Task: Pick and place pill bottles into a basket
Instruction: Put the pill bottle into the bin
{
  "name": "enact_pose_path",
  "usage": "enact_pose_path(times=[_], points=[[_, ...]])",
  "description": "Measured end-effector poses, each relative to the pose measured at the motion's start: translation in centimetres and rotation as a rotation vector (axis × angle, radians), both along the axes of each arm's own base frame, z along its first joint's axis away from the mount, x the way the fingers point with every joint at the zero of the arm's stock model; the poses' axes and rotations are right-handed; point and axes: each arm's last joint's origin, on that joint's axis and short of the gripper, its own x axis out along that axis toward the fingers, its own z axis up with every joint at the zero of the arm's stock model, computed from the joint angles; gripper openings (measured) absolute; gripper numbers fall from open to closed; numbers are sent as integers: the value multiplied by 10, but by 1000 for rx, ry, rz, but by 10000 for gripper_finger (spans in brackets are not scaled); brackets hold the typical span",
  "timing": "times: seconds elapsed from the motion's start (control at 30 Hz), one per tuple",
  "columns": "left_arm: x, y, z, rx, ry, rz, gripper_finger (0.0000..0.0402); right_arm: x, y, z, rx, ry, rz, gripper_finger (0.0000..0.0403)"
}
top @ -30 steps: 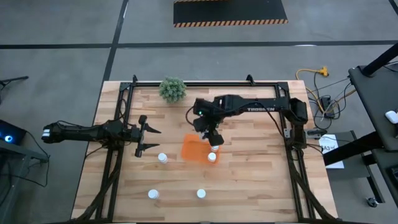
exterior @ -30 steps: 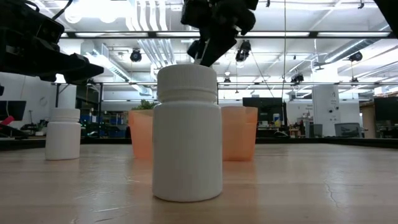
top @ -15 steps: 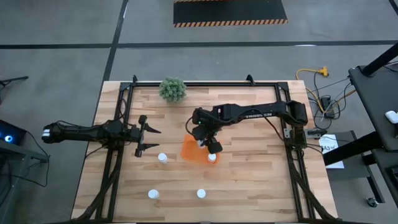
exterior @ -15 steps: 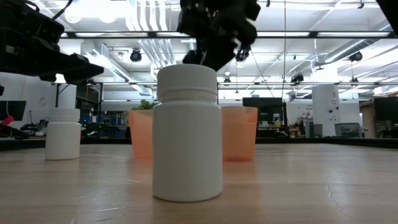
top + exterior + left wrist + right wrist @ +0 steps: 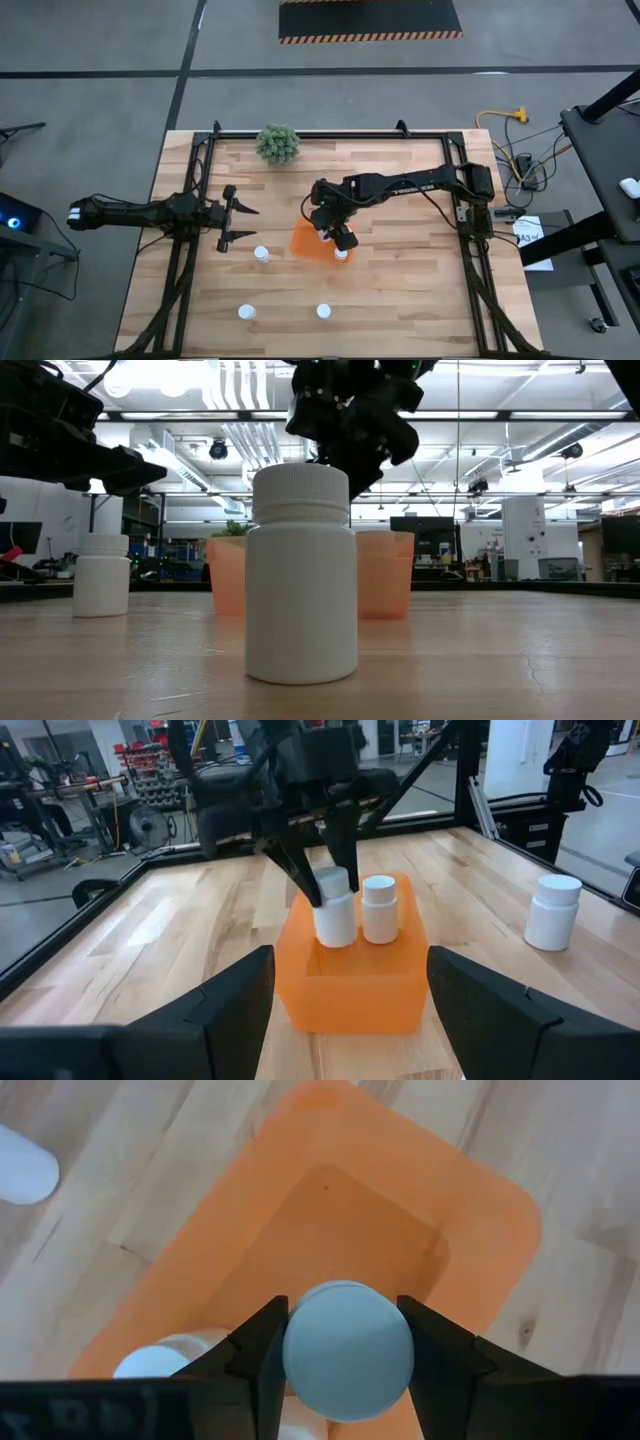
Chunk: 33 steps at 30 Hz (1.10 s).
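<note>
The orange basket [image 5: 308,241] stands mid-table and also shows in the left wrist view [image 5: 350,982]. My right gripper [image 5: 326,226] hangs over it, shut on a white-capped pill bottle [image 5: 335,912]. A second bottle [image 5: 379,908] stands in the basket beside it. Other bottles stand on the table: one to the basket's left [image 5: 261,254], and two nearer the front [image 5: 246,312] [image 5: 323,311]. My left gripper [image 5: 238,222] is open and empty, left of the basket and level with it. My right gripper pinches the bottle's white cap [image 5: 347,1360] between its two fingers, one on each side. The fingers [image 5: 318,870] come from above, pointing down. The bottle stays upright inside the basket's walls; whether its base rests on the basket floor is hidden by the wall.
A small green plant [image 5: 278,143] stands at the far edge. Dark frame rails run along the table's left and right sides. In the low view one bottle [image 5: 300,575] stands close before the camera and another [image 5: 102,573] at the left.
My right gripper has lowered the bottle almost straight down into the basket, so that the bottle now sits between the basket walls. It has stayed shut on the bottle.
</note>
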Motion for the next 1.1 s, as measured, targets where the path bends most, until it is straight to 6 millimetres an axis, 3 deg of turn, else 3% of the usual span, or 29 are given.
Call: enact_pose_path(times=[0.37, 1.1], points=[[0, 0, 0, 0, 0, 0, 245, -6, -5, -18, -67, 23, -57, 146], [0, 0, 0, 0, 1, 0, 245, -7, -6, -21, -30, 32, -64, 147]])
